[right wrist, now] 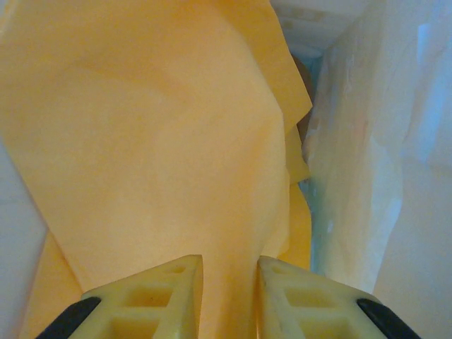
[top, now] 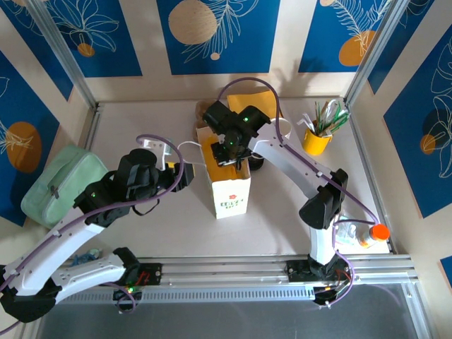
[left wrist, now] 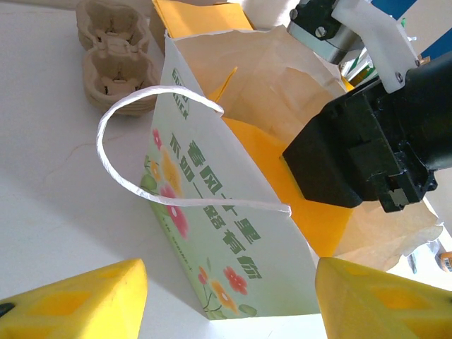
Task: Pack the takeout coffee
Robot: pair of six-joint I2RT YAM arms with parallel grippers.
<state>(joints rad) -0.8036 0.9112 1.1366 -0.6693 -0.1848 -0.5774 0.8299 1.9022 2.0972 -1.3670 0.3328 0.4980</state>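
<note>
A white paper carrier bag (top: 232, 192) printed with flowers and green lettering stood upright in the middle of the pale worktop (top: 141, 120). The right gripper (right wrist: 227, 265) was lowered into the bag's open mouth. Its yellow fingers (right wrist: 166, 300) were parted by a narrow gap with nothing clamped between them, and a crumpled orange paper sheet (right wrist: 155, 134) hung just ahead of the tips. Pale bag walls rose on its right side.

The left gripper (left wrist: 229, 282) hovered beside the printed face of the bag, its jaws released and spread wide, apart from the paper. The bag's white twisted-cord handle (left wrist: 116, 134) looped out towards it. Beyond the bag lay a brown moulded-pulp cup tray (left wrist: 116, 60).

I could not tell where the takeout coffee was; the depth of the bag showed no clear shape.

Towards the worktop's left edge sat a mint-green soft pouch (top: 60, 185). At the right rear stood a yellow cup of cutlery (top: 318, 140), and near the right arm's base a small bottle with an orange cap (top: 369, 234).
</note>
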